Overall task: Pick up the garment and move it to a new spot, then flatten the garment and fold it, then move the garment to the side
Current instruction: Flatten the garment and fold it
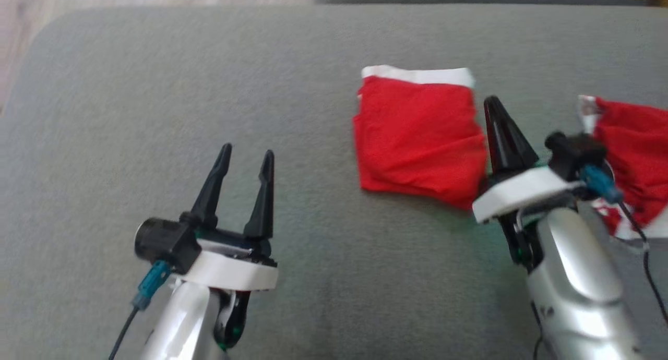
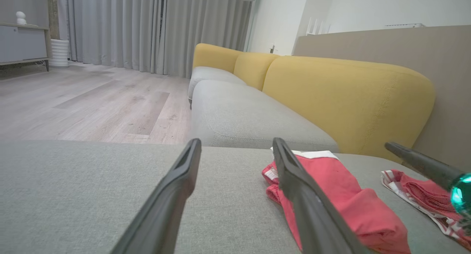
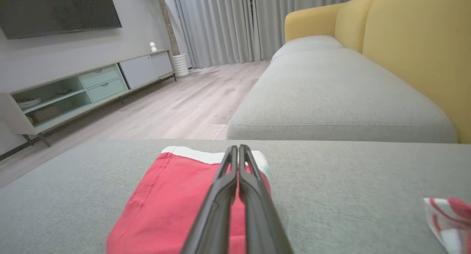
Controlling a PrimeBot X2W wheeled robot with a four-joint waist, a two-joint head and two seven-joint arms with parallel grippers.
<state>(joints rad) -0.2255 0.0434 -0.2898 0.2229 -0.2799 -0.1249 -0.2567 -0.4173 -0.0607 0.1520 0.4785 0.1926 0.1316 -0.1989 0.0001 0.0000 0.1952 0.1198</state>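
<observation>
Garment (image 1: 420,141) is lying folded into a rough red square, with a white band along its far edge and creases near the front, resting right of centre on the grey cushion (image 1: 156,88). Two red pieces are showing: this one and a crumpled second piece (image 1: 639,151) off to its right. Two grippers are counted. The left gripper (image 1: 248,150) is hovering with fingers spread, empty. The right gripper (image 1: 492,103) is sitting just beside the garment's right edge, fingers pressed together, gripping nothing.

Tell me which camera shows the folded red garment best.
The head view: the folded red garment shows whole from above, white band at its far edge. The left wrist view sees it low, partly behind a finger. The right wrist view crops its near end.
</observation>
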